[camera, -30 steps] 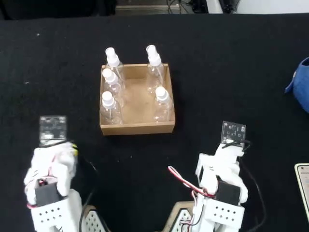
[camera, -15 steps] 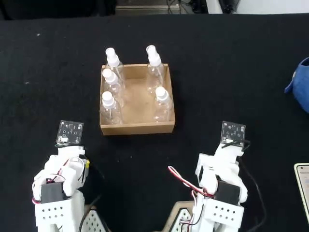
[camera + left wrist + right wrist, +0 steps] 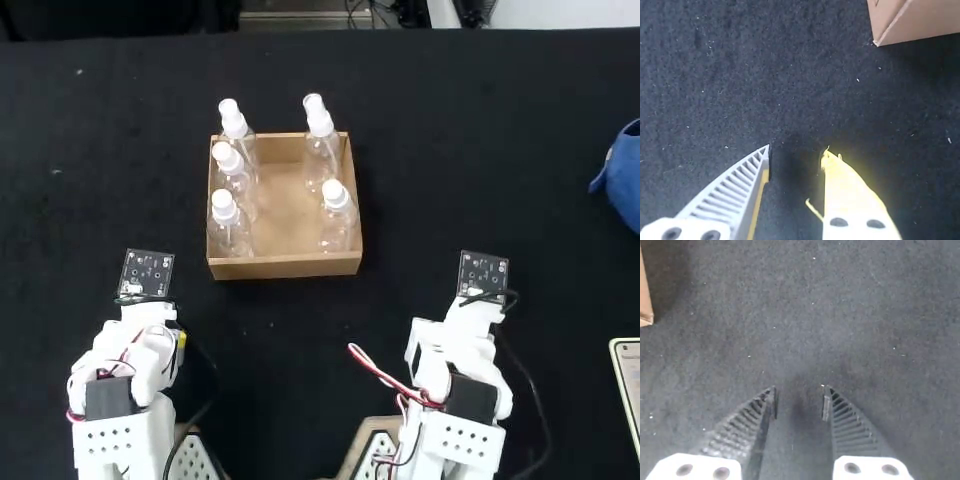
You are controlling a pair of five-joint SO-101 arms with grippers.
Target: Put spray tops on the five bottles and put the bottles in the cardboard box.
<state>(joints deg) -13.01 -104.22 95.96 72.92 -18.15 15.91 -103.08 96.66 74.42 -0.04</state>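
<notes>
Five clear plastic bottles [image 3: 229, 226] with white spray tops stand upright inside the shallow brown cardboard box [image 3: 285, 266], three along one side, two along the other. The left gripper [image 3: 795, 159] and right gripper [image 3: 799, 399] hang over bare cloth short of the box, jaws slightly parted, empty. Task looks finished; best to park both arms without nudging the box. Black cloth worktop [image 3: 480, 150]; blue object [image 3: 624, 176] at its edge.
</notes>
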